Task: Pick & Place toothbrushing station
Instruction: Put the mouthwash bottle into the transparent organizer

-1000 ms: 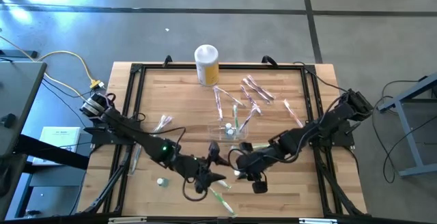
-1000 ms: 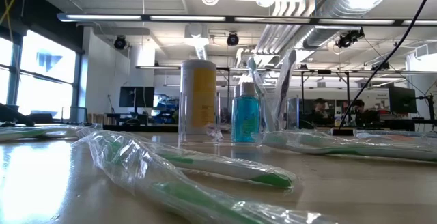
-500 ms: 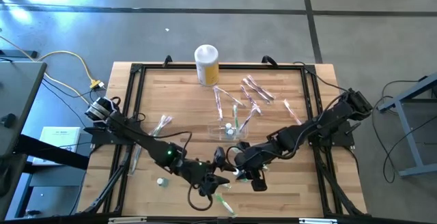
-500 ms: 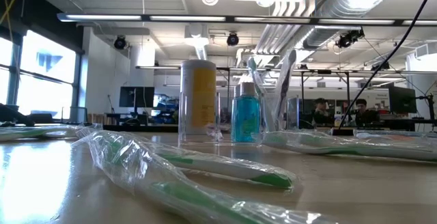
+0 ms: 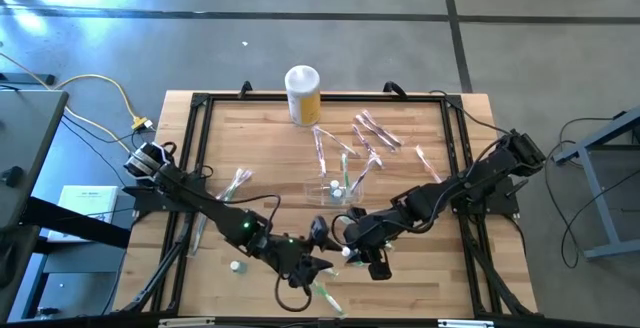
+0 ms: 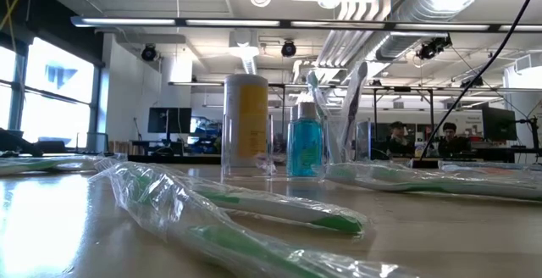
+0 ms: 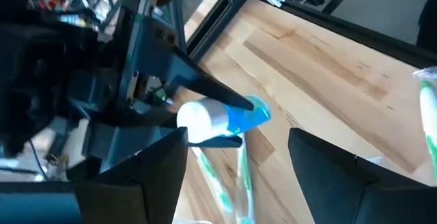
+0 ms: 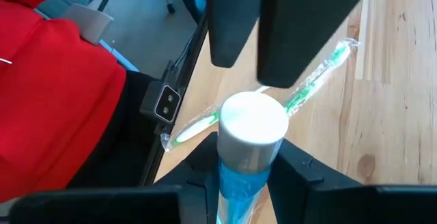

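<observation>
Gripping a blue bottle with white cap (image 8: 251, 130), the right gripper (image 8: 237, 176) pinches its body at the near table edge; left gripper (image 7: 235, 157) spread beside it, holding nothing; for a clean handover or placement keep the bottle upright, move slowly; toothbrushing station (image 5: 334, 192) sits mid-table, farther back, among wrapped toothbrushes (image 5: 345, 168).
</observation>
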Controlling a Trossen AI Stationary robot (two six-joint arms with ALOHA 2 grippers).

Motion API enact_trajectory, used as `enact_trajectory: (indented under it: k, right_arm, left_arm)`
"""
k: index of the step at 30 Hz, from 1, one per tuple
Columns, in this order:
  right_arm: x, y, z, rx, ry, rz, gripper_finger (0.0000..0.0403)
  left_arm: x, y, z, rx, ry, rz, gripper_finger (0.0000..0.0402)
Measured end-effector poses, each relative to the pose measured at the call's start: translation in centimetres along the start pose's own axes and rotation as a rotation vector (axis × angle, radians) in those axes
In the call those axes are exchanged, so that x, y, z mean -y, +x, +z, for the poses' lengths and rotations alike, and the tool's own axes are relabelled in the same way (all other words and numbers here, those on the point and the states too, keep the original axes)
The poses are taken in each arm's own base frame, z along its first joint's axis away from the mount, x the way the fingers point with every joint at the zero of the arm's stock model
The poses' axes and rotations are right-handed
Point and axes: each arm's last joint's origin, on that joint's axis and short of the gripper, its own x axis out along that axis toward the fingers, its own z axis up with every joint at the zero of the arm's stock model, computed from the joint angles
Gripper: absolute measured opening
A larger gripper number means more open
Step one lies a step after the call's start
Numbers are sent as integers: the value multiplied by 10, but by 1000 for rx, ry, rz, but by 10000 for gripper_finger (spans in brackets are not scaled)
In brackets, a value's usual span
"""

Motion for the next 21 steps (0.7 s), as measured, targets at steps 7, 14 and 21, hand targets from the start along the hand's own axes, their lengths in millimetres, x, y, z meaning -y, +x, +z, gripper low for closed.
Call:
enact_trajectory:
  k: [7, 14, 21]
  right_arm:
    - [1, 0, 0, 0, 1, -4, 82]
    - [1, 0, 0, -1, 0, -2, 87]
    - [1, 0, 0, -3, 0, -2, 84]
  left_arm:
    - [-1, 8, -2, 19, 68, 2, 244]
    - [3, 5, 2, 38, 79, 4, 244]
    - [9, 0, 12, 94, 97, 0, 244]
